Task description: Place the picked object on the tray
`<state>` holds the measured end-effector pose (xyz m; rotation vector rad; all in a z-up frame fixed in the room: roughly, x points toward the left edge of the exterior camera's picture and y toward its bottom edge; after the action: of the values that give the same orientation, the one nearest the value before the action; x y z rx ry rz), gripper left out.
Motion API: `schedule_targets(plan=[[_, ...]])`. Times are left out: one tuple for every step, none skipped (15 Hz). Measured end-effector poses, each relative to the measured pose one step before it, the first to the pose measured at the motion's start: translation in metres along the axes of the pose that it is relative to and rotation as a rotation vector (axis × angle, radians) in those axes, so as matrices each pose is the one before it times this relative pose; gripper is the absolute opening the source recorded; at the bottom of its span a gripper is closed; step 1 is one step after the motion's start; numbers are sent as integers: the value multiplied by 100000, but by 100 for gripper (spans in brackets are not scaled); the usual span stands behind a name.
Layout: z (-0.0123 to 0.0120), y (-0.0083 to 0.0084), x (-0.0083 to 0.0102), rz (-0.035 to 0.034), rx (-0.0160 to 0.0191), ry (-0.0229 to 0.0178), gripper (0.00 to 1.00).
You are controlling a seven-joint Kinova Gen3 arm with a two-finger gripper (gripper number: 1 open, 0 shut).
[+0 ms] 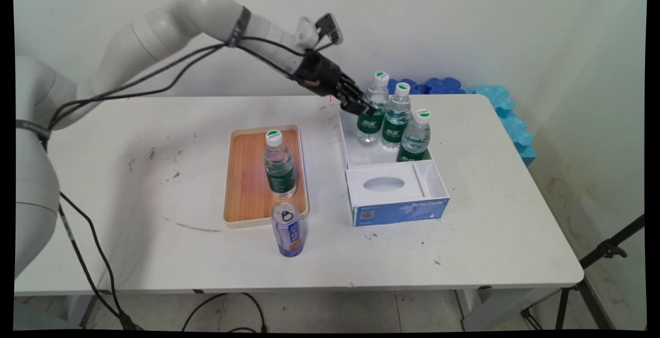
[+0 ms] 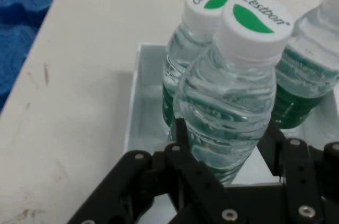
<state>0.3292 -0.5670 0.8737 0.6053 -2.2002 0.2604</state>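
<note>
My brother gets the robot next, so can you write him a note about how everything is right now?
Pincer: reaching into the open white box, set around the lower body of the far-left water bottle. Whether it is squeezing the bottle, I cannot tell.
That bottle has two more water bottles upright next to it.
A fourth water bottle stands on the wooden tray, left of the box.
A blue can stands on the table at the tray's near edge.
</note>
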Motion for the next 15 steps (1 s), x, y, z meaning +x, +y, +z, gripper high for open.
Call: schedule_targets(plan=[[-1258,99,246,-84,418,1012,0],[-1130,81,189,-250,349,720,0],[-1460,92,221,-457,513,813,0],[-1620,43,274,-888,607,874,0],[-1432,40,231,-715,492,622,0],[-1476,21,183,-674,515,495,0],[-982,33,94,-391,199,193,0],[-1471,17,23,-606,346,193,0],[-1773,22,-201,-713,94,-527,0],[-1315,30,-383,-497,86,-654,0],[-1290,55,-593,-484,113,-799,0],[-789,-3,-468,-506,302,-398,0],[-1363,30,-962,-982,701,-566,0],[-1286,72,-1188,-1148,625,-750,0],[-1087,90,-1219,-960,579,-875,0]])
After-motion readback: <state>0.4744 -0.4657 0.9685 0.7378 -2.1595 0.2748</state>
